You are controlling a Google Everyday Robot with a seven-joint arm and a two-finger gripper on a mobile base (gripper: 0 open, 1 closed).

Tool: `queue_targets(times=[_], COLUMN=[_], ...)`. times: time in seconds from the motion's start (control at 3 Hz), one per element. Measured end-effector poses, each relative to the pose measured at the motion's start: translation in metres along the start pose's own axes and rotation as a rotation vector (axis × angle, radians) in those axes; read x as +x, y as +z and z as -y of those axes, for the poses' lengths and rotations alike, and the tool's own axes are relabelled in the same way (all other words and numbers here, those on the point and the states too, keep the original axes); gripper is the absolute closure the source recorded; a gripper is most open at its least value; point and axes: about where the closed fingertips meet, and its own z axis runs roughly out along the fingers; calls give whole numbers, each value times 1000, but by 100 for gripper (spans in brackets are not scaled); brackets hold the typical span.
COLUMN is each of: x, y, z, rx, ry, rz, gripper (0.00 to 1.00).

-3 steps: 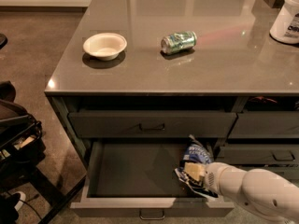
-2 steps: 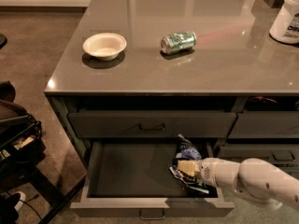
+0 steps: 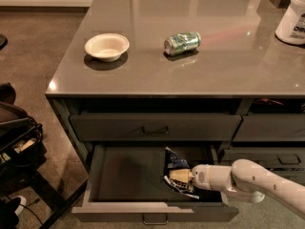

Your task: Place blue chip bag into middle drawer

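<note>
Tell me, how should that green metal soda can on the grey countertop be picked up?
Take the green soda can across its middle, from above: it lies on its side, ends pointing left and right. The gripper is low in the open middle drawer, at the blue foil chip bag.

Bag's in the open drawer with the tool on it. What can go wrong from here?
1. The blue chip bag stands tilted rather than flat in the middle drawer; left like that, its top edge might catch under the drawer above on closing.
2. The tool is inside the drawer, against the bag's lower part; retreating could drag the crinkly bag toward the front wall or out.
</note>
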Motion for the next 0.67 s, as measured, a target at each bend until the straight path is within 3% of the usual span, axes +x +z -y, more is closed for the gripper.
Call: queue_targets(times=[0.33, 0.67], x=[16, 27], y=[22, 35], z=[18, 32], rx=[-10, 44], ry=[47, 69], rz=[-21, -17], gripper=[100, 100])
